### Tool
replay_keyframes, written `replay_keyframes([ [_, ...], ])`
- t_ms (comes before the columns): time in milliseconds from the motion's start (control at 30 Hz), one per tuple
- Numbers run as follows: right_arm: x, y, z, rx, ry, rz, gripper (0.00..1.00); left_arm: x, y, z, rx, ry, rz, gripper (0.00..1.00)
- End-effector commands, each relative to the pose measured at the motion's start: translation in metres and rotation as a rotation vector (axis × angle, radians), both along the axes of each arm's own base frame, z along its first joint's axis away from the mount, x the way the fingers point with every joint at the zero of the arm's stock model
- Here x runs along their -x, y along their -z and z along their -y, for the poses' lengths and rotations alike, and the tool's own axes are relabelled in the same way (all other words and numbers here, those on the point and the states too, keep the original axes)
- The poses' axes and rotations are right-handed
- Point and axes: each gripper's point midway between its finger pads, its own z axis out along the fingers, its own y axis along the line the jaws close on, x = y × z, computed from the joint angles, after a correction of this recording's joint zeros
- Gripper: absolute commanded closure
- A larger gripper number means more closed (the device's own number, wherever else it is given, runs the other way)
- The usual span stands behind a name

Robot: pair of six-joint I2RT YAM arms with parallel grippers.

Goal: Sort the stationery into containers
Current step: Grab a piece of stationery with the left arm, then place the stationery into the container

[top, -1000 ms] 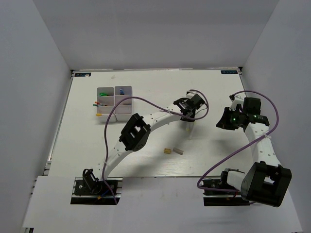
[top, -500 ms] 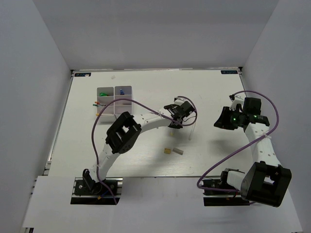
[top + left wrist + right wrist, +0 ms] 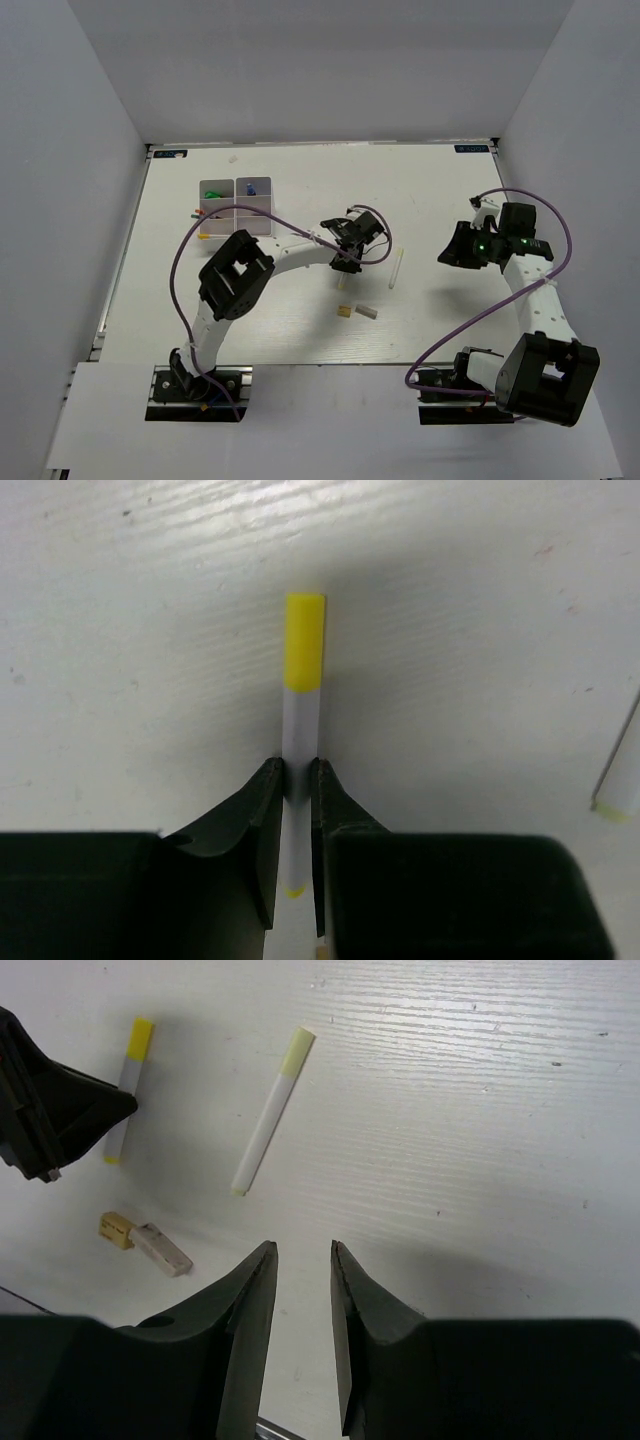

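Stick [image 3: 303,680], white with a yellow tip, is pinched between the closed fingers of the left tool [image 3: 295,780] at the middle of the counter [image 3: 300,170]. A 2nd stick [image 3: 398,268] lies loose just to its right. A tan block [image 3: 345,311] and a pale block [image 3: 369,312] sit side by side nearer the bases. The right tool [image 3: 300,1250] hangs further right, narrowly parted and holding nothing. Far left, the tray [image 3: 237,203] holds a green highlighter [image 3: 212,194] and a blue bottle [image 3: 250,187] in its 2 back compartments.
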Motion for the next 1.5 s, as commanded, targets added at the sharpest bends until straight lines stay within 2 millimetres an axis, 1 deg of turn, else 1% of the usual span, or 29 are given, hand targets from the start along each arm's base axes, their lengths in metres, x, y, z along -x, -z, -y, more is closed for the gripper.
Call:
replay_keyframes([
  [0,0.001,-0.007,-0.006,-0.017,-0.046,0.050,0.66,0.009,-0.034,-0.006,0.059,0.032,-0.036,1.00],
  [33,0.001,-0.008,-0.008,-0.019,-0.056,0.054,0.66,0.002,-0.061,-0.005,0.120,0.027,0.001,1.00],
  [100,0.002,-0.010,-0.012,-0.029,-0.093,0.074,0.66,-0.009,-0.096,0.001,0.206,0.020,0.073,1.00],
  [133,0.002,-0.011,-0.013,-0.030,-0.109,0.081,0.66,-0.013,-0.108,-0.002,0.237,0.010,0.100,1.00],
  [167,0.001,-0.011,-0.014,-0.029,-0.120,0.093,0.66,-0.015,-0.110,-0.013,0.245,-0.006,0.110,1.00],
  [200,0.002,-0.012,-0.016,-0.034,-0.144,0.101,0.66,-0.020,-0.140,-0.016,0.319,-0.015,0.176,1.00],
  [233,0.001,-0.013,-0.018,-0.038,-0.168,0.115,0.66,-0.017,-0.133,-0.029,0.312,-0.021,0.179,1.00],
  [267,0.003,-0.014,-0.019,-0.042,-0.185,0.121,0.66,-0.020,-0.141,-0.038,0.330,-0.039,0.210,1.00],
  [300,0.003,-0.016,-0.023,-0.053,-0.230,0.148,0.67,-0.025,-0.167,-0.055,0.383,-0.069,0.267,1.00],
  [333,0.005,-0.016,-0.027,-0.063,-0.248,0.146,0.67,-0.024,-0.162,-0.066,0.393,-0.085,0.282,1.00],
  [400,0.006,-0.017,-0.031,-0.076,-0.287,0.170,0.67,-0.032,-0.172,-0.096,0.402,-0.139,0.342,1.00],
  [433,0.006,-0.017,-0.031,-0.079,-0.293,0.172,0.67,-0.028,-0.180,-0.110,0.425,-0.157,0.374,1.00],
  [500,0.005,-0.016,-0.033,-0.089,-0.308,0.181,0.68,-0.035,-0.187,-0.138,0.410,-0.210,0.430,1.00],
  [533,0.005,-0.015,-0.033,-0.091,-0.308,0.180,0.68,-0.033,-0.181,-0.149,0.394,-0.233,0.433,1.00],
  [567,0.005,-0.013,-0.035,-0.095,-0.315,0.178,0.68,-0.033,-0.191,-0.159,0.401,-0.256,0.464,1.00],
  [600,0.004,-0.012,-0.035,-0.098,-0.315,0.175,0.68,-0.040,-0.194,-0.179,0.369,-0.332,0.506,1.00],
  [667,0.004,-0.010,-0.035,-0.099,-0.322,0.170,0.70,-0.040,-0.188,-0.203,0.332,-0.434,0.530,1.00],
  [767,0.003,-0.010,-0.034,-0.094,-0.327,0.170,0.70,-0.043,-0.193,-0.249,0.260,-0.628,0.613,1.00],
  [867,0.001,-0.008,-0.032,-0.080,-0.327,0.174,0.70,-0.045,-0.204,-0.272,0.243,-0.725,0.644,1.00],
  [900,0.002,-0.008,-0.031,-0.074,-0.328,0.175,0.70,-0.041,-0.203,-0.275,0.234,-0.745,0.630,1.00],
  [933,0.001,-0.007,-0.031,-0.071,-0.329,0.175,0.70,-0.042,-0.211,-0.279,0.238,-0.771,0.638,1.00],
  [1000,0.001,-0.006,-0.031,-0.072,-0.328,0.173,0.70,-0.036,-0.207,-0.286,0.232,-0.805,0.610,1.00],
  [1067,0.001,-0.005,-0.032,-0.083,-0.326,0.170,0.70,-0.033,-0.212,-0.289,0.239,-0.844,0.609,1.00],
  [1167,0.001,-0.001,-0.034,-0.093,-0.324,0.165,0.70,-0.023,-0.210,-0.313,0.194,-0.977,0.634,1.00],
  [1200,0.001,0.000,-0.034,-0.102,-0.322,0.157,0.70,-0.020,-0.204,-0.319,0.171,-0.989,0.646,1.00],
  [1333,-0.003,-0.001,-0.034,-0.102,-0.329,0.158,0.70,-0.031,-0.212,-0.334,0.145,-1.037,0.768,1.00],
  [1367,-0.003,-0.001,-0.034,-0.104,-0.331,0.151,0.70,-0.036,-0.201,-0.336,0.103,-1.046,0.756,1.00],
  [1400,-0.003,0.000,-0.033,-0.100,-0.334,0.151,0.70,-0.042,-0.205,-0.336,0.090,-1.057,0.768,1.00],
  [1467,-0.005,-0.002,-0.033,-0.093,-0.342,0.154,0.70,-0.048,-0.201,-0.342,0.018,-1.072,0.764,1.00],
])
